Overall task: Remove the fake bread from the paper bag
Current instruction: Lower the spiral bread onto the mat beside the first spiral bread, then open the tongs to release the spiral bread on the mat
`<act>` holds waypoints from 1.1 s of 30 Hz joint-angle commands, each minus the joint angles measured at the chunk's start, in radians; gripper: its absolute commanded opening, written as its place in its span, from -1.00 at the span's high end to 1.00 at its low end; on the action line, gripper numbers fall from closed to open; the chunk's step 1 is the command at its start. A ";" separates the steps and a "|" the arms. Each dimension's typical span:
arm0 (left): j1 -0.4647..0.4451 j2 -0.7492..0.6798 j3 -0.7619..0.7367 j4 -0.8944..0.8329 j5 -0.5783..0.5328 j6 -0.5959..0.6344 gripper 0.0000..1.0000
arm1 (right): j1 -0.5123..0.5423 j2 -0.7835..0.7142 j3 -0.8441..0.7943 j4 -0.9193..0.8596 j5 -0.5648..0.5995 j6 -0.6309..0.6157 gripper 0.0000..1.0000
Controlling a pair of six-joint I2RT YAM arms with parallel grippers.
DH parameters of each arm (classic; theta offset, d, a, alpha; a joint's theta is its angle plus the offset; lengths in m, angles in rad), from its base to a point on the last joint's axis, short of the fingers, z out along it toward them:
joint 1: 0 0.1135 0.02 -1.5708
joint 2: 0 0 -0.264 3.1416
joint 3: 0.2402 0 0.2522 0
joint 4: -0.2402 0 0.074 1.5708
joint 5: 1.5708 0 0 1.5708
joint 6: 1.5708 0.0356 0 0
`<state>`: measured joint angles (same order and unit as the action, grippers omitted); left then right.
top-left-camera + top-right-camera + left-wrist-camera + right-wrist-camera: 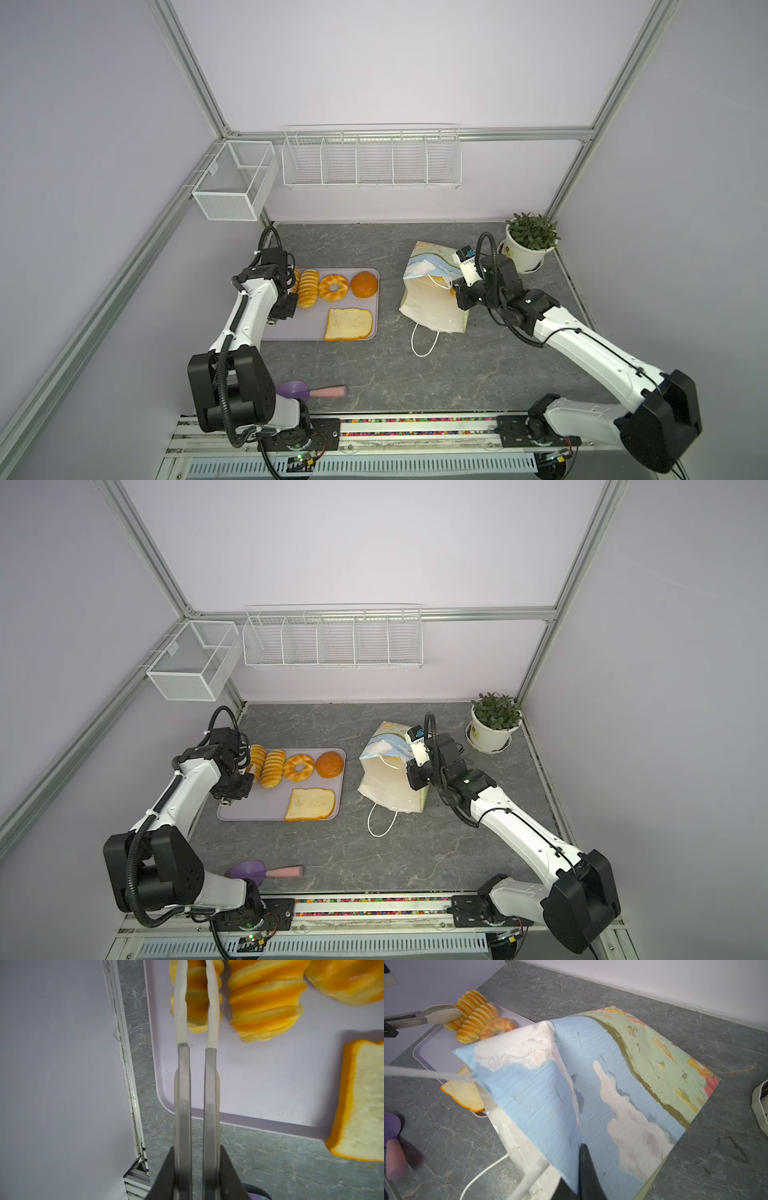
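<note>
Left arm (253,307) bent over tray (299,328), jaws pinching ridged loaf (197,1001); right arm's (582,336) jaws clamp paper bag (428,307).

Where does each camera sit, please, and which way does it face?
Both top views: high over the table's front, looking down at the grey marbled table, lilac plastic tray and sky-printed paper bag; both arms show.
Left wrist: behind the left pincer, looking along its fingers, closed on a golden ridged toy loaf.
Right wrist: behind the right pincer, looking over the bag it pinches towards the tray; one dark finger shows.
Shared: both wrist views show the square pale toast slice.
</note>
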<state>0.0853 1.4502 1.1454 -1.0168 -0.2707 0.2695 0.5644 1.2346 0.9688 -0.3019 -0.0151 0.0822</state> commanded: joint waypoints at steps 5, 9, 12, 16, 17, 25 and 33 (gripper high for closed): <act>0.006 0.031 0.040 -0.051 -0.012 -0.038 0.42 | -0.005 0.000 0.013 -0.023 -0.010 -0.009 0.86; 0.005 0.040 0.069 -0.072 -0.010 -0.050 0.33 | -0.005 -0.011 0.015 -0.028 -0.007 -0.010 0.86; 0.004 0.038 0.082 -0.085 -0.013 -0.057 0.29 | -0.005 -0.014 0.015 -0.031 -0.006 -0.009 0.86; 0.005 0.026 0.088 -0.095 -0.013 -0.062 0.25 | -0.004 -0.011 0.020 -0.031 -0.006 -0.009 0.86; 0.005 0.021 0.089 -0.095 -0.014 -0.061 0.24 | -0.004 -0.011 0.022 -0.032 -0.008 -0.009 0.86; 0.005 -0.010 0.096 -0.114 -0.011 -0.066 0.21 | -0.003 -0.009 0.035 -0.040 -0.012 -0.007 0.86; 0.004 -0.034 0.103 -0.124 0.009 -0.071 0.22 | 0.003 -0.014 0.039 -0.049 -0.015 0.005 0.86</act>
<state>0.0849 1.4506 1.2045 -1.1099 -0.2745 0.2142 0.5644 1.2343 0.9825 -0.3256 -0.0162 0.0788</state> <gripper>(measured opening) 0.395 0.072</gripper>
